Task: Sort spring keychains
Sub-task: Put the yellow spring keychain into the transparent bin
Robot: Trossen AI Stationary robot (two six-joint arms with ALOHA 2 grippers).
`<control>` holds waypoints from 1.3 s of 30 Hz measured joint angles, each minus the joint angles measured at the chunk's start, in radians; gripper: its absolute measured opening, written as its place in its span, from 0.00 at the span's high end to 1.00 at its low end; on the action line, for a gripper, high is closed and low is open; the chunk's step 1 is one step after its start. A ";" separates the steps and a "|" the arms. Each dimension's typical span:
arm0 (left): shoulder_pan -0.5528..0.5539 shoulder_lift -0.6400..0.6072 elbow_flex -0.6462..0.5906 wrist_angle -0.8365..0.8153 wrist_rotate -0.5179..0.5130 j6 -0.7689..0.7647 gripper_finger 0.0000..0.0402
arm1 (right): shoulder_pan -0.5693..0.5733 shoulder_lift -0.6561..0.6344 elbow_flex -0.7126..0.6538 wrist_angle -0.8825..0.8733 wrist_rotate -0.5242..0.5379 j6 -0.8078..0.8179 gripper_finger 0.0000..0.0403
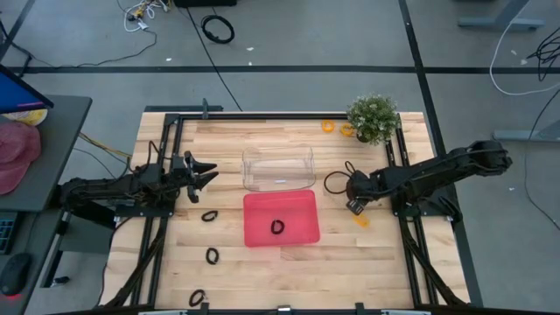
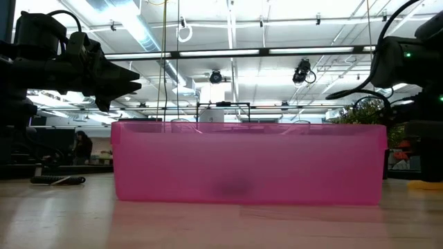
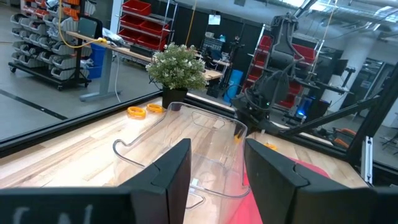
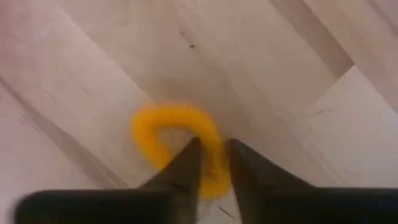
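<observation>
right gripper (image 4: 212,163): low over the table near its right edge, fingers narrowed around one side of an orange spring keychain (image 4: 177,143) lying on the wood
left gripper (image 1: 203,172): raised near left edge, fingers parted, empty
red tray (image 1: 302,229): one black keychain (image 1: 277,227) inside

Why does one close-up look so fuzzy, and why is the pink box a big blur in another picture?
Right wrist view: the orange keychain lies just beyond the right gripper, too near the lens, so its coils smear soft. Low view: the red tray stands close to the camera, its translucent wall glowing pink against bright ceiling lights. Left wrist view: sharper, with glare lines on the clear bin.
</observation>
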 joint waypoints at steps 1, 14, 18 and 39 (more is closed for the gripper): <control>0.000 0.000 0.000 0.000 0.000 0.000 0.62 | -0.004 0.000 0.000 -0.002 -0.010 -0.014 0.88; 0.000 0.000 0.000 0.000 0.000 0.000 0.62 | -0.032 0.005 0.086 0.068 0.012 -0.150 0.98; 0.000 0.000 0.000 0.000 0.000 0.000 0.62 | -0.017 0.005 0.116 0.188 0.021 -0.244 0.98; 0.000 0.000 0.000 0.000 0.000 0.000 0.62 | 0.013 0.003 0.126 0.851 -0.046 -0.478 0.98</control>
